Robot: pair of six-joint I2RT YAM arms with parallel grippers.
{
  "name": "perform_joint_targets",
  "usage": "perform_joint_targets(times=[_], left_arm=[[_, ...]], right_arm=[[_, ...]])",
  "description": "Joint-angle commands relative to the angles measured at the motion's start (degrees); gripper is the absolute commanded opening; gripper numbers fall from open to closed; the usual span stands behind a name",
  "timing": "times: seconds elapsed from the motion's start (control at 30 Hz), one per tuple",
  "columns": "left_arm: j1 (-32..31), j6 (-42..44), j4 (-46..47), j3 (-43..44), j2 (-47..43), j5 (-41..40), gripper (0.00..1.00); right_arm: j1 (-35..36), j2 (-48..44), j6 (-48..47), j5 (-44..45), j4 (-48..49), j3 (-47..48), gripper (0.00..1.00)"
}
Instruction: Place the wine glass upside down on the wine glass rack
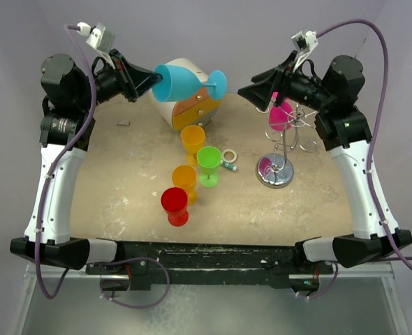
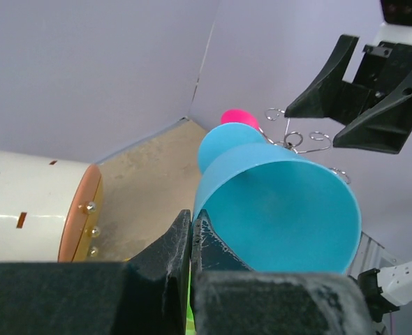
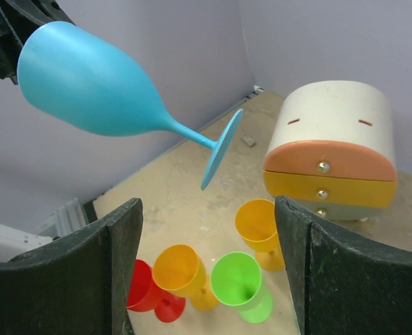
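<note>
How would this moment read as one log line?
left pincer: shut on blue wine glass, sideways aloft | right pincer: open | wine glass rack: holds pink glass

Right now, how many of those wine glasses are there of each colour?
blue glass: 1
pink glass: 1
orange glasses: 2
green glass: 1
red glass: 1
Total: 6

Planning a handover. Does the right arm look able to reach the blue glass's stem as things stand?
Probably yes: the open right pincer faces the blue glass, foot first, nothing between; the left pincer grips only its rim.
</note>
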Motion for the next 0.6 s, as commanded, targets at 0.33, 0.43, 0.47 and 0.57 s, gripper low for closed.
perform_joint_targets(times=[0.33, 0.43, 0.47, 0.57], left_arm=[[-0.3, -9.6, 10.2, 0.1, 0.0, 4.4, 0.00], [-0.3, -9.4, 10.3, -0.4, -0.2, 4.5, 0.00], [-0.3, -9.2, 10.3, -0.5, -0.2, 4.5, 0.00], [-0.3, -8.7, 10.3, -0.9, -0.4, 4.5, 0.00]], right_arm=[[7.8, 1.3, 5.4, 8.4, 3.2, 0.1, 0.61], [8.4, 2.6, 5.7, 8.9, 2.5, 1.5, 0.54], [8.6, 2.9, 5.8, 9.1, 2.2, 2.0, 0.52], [9.2, 3.9, 5.9, 9.4, 2.1, 3.2, 0.45]])
